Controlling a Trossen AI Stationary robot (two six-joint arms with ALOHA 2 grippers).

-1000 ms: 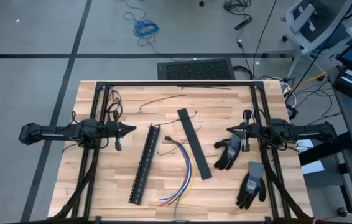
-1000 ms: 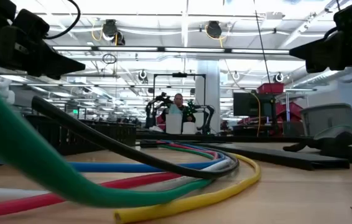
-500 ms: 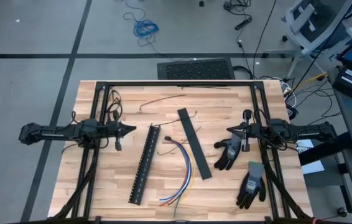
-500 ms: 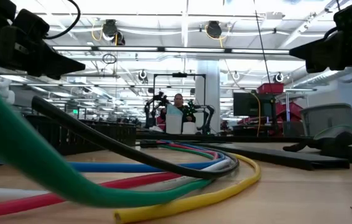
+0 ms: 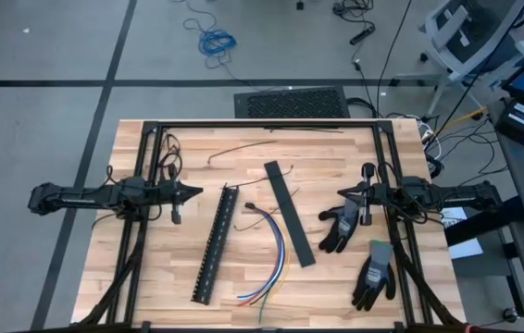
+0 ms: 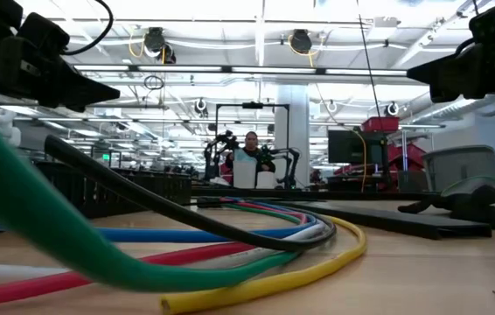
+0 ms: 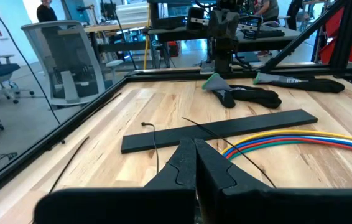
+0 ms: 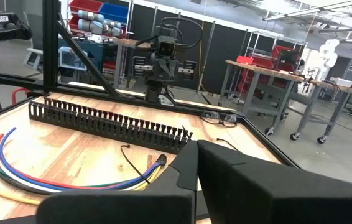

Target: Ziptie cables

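Note:
The cables (image 5: 275, 252), a loose curved bundle of blue, red, black, white, green and yellow wires, lie flat on the wooden table between the black slotted strip (image 5: 215, 243) and a flat black bar (image 5: 290, 225); they fill the low view (image 6: 230, 236) and show in both wrist views (image 7: 300, 140) (image 8: 51, 177). My left gripper (image 5: 197, 191) hovers shut at the table's left, pointing level toward the middle. My right gripper (image 5: 341, 193) hovers shut at the right, facing it. Neither touches anything.
Two grey-and-black gloves (image 5: 343, 225) (image 5: 373, 274) lie at the right, under and near my right gripper. Thin dark strands (image 5: 234, 148) lie toward the far edge. A black frame (image 5: 262, 124) borders the table. A person (image 6: 249, 157) sits far behind the table.

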